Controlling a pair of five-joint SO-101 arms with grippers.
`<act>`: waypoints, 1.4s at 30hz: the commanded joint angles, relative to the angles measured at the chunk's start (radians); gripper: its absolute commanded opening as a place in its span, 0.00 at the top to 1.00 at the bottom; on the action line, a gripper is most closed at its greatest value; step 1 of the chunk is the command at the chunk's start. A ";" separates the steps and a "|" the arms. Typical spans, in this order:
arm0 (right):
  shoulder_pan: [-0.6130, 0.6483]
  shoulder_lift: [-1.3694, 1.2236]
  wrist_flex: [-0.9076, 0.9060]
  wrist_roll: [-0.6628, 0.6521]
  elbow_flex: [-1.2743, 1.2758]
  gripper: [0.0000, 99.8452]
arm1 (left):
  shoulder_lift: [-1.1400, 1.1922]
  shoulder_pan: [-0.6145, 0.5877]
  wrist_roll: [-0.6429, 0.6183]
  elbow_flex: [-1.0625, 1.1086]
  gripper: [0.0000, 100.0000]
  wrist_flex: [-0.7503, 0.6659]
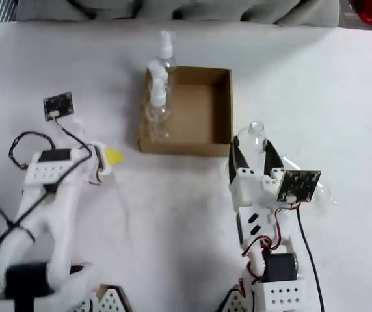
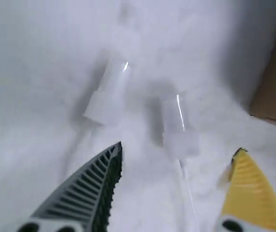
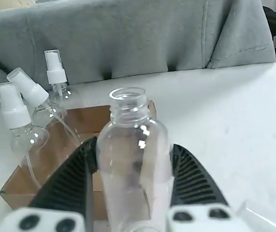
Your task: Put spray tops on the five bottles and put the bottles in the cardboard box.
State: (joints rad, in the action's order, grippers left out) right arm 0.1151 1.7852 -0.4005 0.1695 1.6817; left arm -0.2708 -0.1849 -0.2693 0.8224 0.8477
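Now uncapped bottle [image 3: 133, 159] clamped in right gripper [image 3: 133, 147]; left gripper [image 2: 180, 149] spread near 2 spray tops [image 2: 104, 96]

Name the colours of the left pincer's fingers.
Left pincer: one finger dark grey, the other yellow; best in left wrist view.

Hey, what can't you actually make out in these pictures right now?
- Left wrist view: two spray tops on the table are blurred, so their tubes can't be traced.
- Right wrist view: the base of the open bottle, between the jaws, is cut off by the picture's edge.
- High view: a clear thing beside the right arm is too faint against the white table to name.
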 commanded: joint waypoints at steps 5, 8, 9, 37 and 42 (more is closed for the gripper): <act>0.004 0.016 -0.007 0.009 0.009 0.99 | 0.133 0.039 -0.077 -0.143 0.66 0.029; 0.004 0.016 -0.007 0.009 0.009 0.99 | 0.186 0.073 -0.124 -0.155 0.66 0.023; 0.004 0.016 -0.007 0.009 0.009 0.99 | 0.206 0.079 -0.135 -0.163 0.66 0.025; 0.002 0.016 -0.031 0.002 0.009 0.99 | 0.412 0.085 -0.008 -0.331 0.98 0.140; -0.001 0.016 -0.024 -0.060 -0.012 0.99 | 0.384 0.081 0.129 -0.322 0.98 0.187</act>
State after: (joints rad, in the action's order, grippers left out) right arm 0.1151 1.7852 -0.4312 0.1619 1.6817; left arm 0.1496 -0.1112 -0.2064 0.5201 0.9981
